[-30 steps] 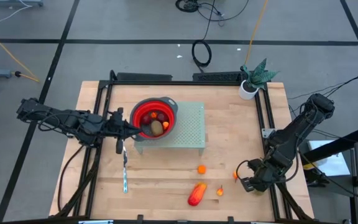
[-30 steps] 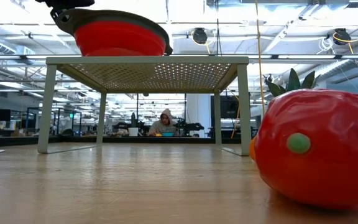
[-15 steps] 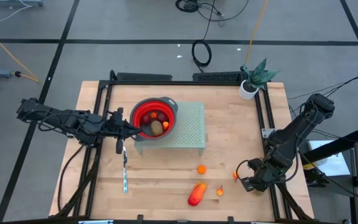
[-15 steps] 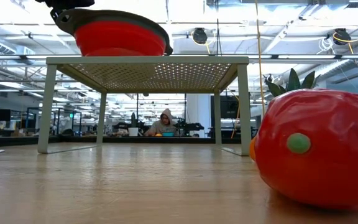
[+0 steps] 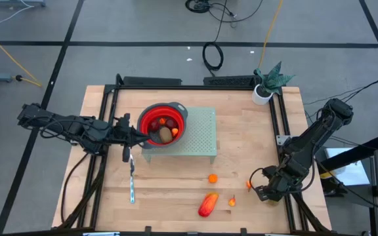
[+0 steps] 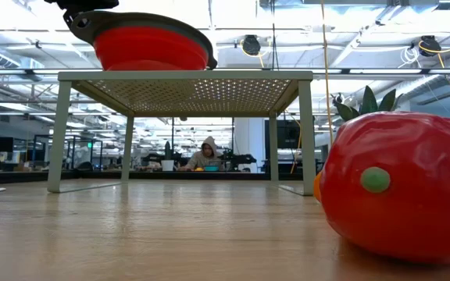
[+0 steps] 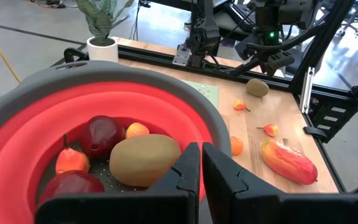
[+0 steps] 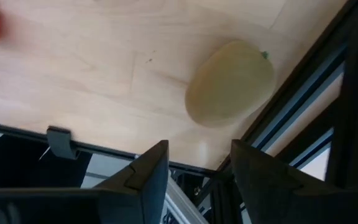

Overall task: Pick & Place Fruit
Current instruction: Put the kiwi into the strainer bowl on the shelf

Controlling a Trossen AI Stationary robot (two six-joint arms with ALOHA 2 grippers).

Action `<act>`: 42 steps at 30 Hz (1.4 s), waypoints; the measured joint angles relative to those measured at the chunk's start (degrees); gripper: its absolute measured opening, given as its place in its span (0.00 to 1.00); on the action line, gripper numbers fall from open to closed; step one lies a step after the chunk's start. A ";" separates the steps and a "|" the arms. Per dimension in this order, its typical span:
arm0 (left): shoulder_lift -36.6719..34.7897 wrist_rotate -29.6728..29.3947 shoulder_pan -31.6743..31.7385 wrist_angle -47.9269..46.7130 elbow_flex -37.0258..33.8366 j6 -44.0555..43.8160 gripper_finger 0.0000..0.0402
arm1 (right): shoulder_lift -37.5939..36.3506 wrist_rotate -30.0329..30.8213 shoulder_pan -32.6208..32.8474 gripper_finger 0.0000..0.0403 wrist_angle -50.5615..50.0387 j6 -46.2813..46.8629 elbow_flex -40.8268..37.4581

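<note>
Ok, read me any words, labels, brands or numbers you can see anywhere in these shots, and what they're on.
None can be read.
Bowl, fruit, shelf, table, plant pot: no print showing.
Room behind the table in the low view: any signs there are too small and blurred to read.

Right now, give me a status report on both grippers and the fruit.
Left gripper shut on the red bowl rim, up on the rack. Right gripper open above a brown-green fruit by the table's right rail. Nothing in the way.
</note>
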 joint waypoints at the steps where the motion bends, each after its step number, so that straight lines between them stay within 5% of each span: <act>1: 0.00 -0.01 0.00 0.00 0.00 0.00 0.03 | 0.00 0.01 -0.01 0.42 -0.39 0.00 0.00; 16: 0.00 -0.03 0.00 0.00 -0.01 -0.01 0.05 | 0.20 -0.06 -0.02 0.46 -1.49 3.28 -0.24; 30: 0.00 -0.03 0.00 -0.03 -0.02 -0.02 0.05 | 0.20 -2.40 -0.15 0.44 13.75 9.29 -10.44; 42: 0.00 -0.12 0.00 -0.02 -0.02 -0.17 0.05 | -0.01 3.38 -0.13 0.44 13.40 7.75 -10.48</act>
